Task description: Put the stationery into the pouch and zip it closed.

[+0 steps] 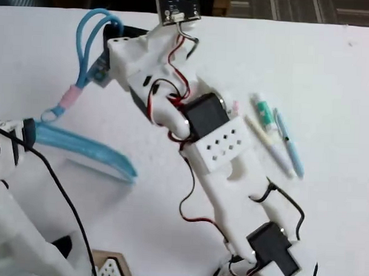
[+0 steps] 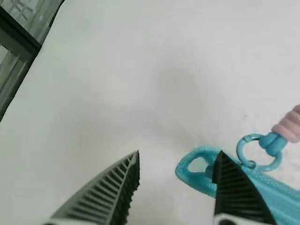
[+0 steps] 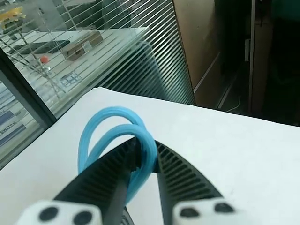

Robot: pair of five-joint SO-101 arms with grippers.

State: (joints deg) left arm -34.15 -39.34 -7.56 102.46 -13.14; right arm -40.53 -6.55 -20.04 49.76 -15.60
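1. Right gripper [image 3: 146, 149] is clamping narrow on the pouch's blue strap loop [image 3: 112, 126], far left on the table [image 1: 332, 70].
2. Left gripper [image 2: 178, 161] is sitting wide open over the pouch [image 2: 274, 194] end, at the left.
3. Stationery [image 1: 286, 141] is lying right of the right arm, well apart from the pouch.

I work in an office. Beyond my white worktop [image 3: 225, 140] stands a glass partition [image 3: 33, 79] with slatted blinds [image 3: 154, 61], a desk [image 3: 61, 40] behind it.

White counter [image 1: 332, 70] under even light, slatted window blinds [image 3: 154, 51] beyond its far edge, brown wooden panel [image 3: 201, 42] alongside, tan-rimmed box [image 1: 110, 255] at the near edge
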